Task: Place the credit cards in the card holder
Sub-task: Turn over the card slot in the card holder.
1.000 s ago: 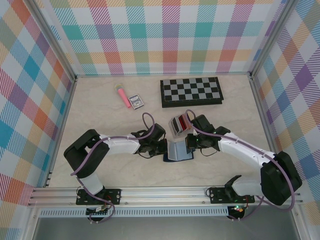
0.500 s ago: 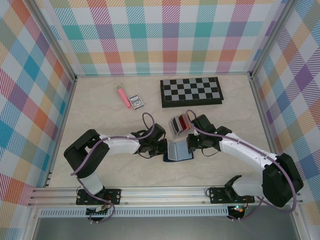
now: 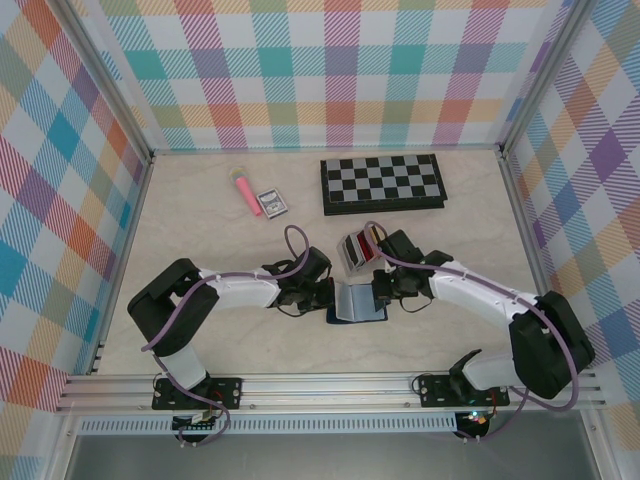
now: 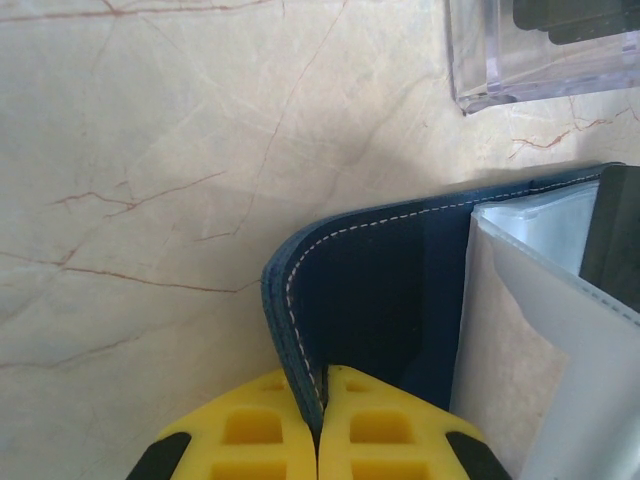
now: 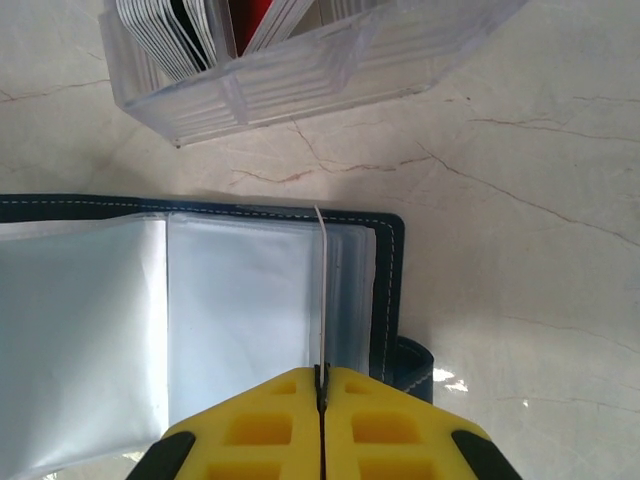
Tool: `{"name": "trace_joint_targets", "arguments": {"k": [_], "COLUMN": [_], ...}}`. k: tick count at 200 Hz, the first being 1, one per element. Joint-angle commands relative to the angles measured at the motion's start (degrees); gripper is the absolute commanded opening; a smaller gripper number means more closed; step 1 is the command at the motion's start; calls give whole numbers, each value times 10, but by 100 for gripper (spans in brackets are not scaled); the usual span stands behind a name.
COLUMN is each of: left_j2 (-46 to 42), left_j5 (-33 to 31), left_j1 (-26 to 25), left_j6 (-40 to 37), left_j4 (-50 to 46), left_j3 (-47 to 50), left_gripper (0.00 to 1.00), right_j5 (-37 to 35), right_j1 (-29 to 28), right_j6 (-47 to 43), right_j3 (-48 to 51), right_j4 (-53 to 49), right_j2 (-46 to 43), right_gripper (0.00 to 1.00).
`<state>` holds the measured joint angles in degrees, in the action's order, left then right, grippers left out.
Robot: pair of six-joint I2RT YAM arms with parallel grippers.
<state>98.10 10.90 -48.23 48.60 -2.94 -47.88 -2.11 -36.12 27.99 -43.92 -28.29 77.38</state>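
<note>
The card holder (image 3: 358,302) lies open on the desk (image 3: 200,230), near the front, between your two arms. Its clear pockets (image 5: 240,320) face up. Your left fingers (image 4: 320,400) are shut tight on the edge of the blue cover, I think to stop the holder from sliding. Your right fingers (image 5: 321,385) are shut on a thin white card (image 5: 320,290), seen from its edge. It stands over the pockets near the end with the tab, likely so it can slip into one. More credit cards (image 5: 200,25), red and dark ones among them, sit in the clear stand (image 5: 300,85) just behind the holder. That stand is close, so mind it when you move the right arm. The chessboard (image 3: 383,183), a pink stick (image 3: 243,195) and a small box (image 3: 272,203) sit well apart at the back, out of the way.
</note>
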Motion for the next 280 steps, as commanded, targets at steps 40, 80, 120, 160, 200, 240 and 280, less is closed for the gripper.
{"name": "trace_joint_targets", "arguments": {"k": [40, 80, 120, 160, 200, 240, 280], "left_j2": [34, 37, 37, 39, 38, 39, 40], "left_j5": [-11, -11, -11, -11, -13, -11, -11], "left_j1": [4, 4, 4, 4, 4, 4, 4], "left_j6": [-3, -4, -5, -4, -6, -7, -8], "left_j4": [-50, -49, -48, -49, -51, -51, -53], "left_j3": [10, 8, 7, 7, 7, 5, 6], "left_gripper": [0, 0, 0, 0, 0, 0, 0], "right_j5": [67, 113, 131, 76, -13, -5, -10], "right_j1": [-4, -4, -4, -4, -4, -4, -5], "right_j6": [34, 61, 75, 60, 19, 17, 15], "right_j3": [14, 24, 26, 14, -11, 0, 1], "right_j4": [55, 104, 124, 74, -26, -17, -14], "right_j2": [-18, -16, -28, -53, -76, -61, -44], "right_gripper": [7, 8, 9, 9, 9, 9, 8]}}
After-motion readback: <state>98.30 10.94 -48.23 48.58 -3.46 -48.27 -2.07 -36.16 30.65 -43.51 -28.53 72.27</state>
